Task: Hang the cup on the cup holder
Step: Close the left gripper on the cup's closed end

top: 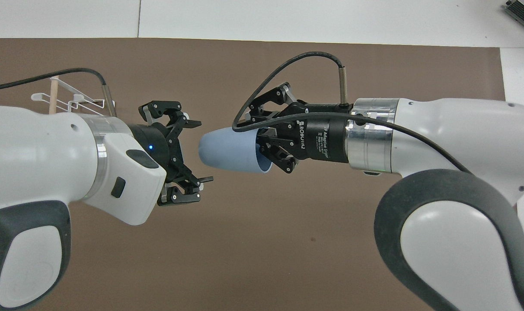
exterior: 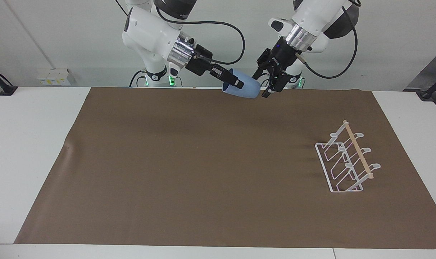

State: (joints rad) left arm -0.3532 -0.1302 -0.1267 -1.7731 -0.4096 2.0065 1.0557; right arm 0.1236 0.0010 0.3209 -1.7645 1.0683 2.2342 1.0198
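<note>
Right gripper (exterior: 229,79) (top: 268,142) is held in the air over the brown mat's (exterior: 203,165) (top: 262,242) edge nearest the robots, clamped on the rim of the small light-blue matte handleless cup (exterior: 241,87) (top: 230,150): one finger runs along the outside wall, the other sits inside the mouth, so the wall is pinched between them. The cup lies on its side, clear of the mat, its closed tapered base pointing toward the left arm and its darker blue opening facing back along the right wrist. Left gripper (exterior: 267,82) (top: 193,151) hangs in the air just beside the cup's base, jaws spread wide, wider than the base they face; in the overhead view one fingertip (top: 194,124) sits above the level of the base and the other below it, with a gap to the cup on both. No contact between the left gripper and cup shows in either view. The white wire cup holder (exterior: 345,158) (top: 71,100) with looped prongs and a light wooden rod on top stands on the mat toward the left arm's end of the table, farther from the robots than both grippers and well apart from the cup; in the overhead view the left arm hides most of it.
</note>
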